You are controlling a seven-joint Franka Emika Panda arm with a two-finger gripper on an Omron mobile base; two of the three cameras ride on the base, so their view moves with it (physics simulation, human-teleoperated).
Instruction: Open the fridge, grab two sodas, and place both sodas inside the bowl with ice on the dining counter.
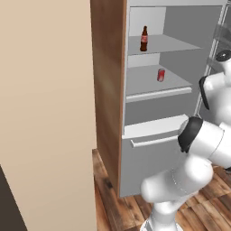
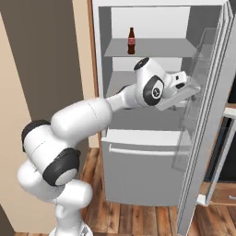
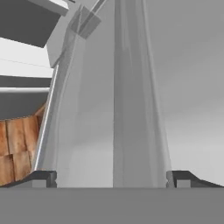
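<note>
The fridge stands open, its door swung out to the right. A dark-brown soda bottle stands on the upper shelf. A red soda can sits on the shelf below, and my arm hides it in the right base view. My gripper is open and holds nothing. It reaches across the fridge's front and points at the inner side of the door, close to the clear door bins. The bowl with ice and the dining counter are out of view.
A wooden side panel and a beige wall flank the fridge on the left. The lower drawer with its horizontal handle is shut. Wooden floor lies in front. Dark furniture stands behind the open door.
</note>
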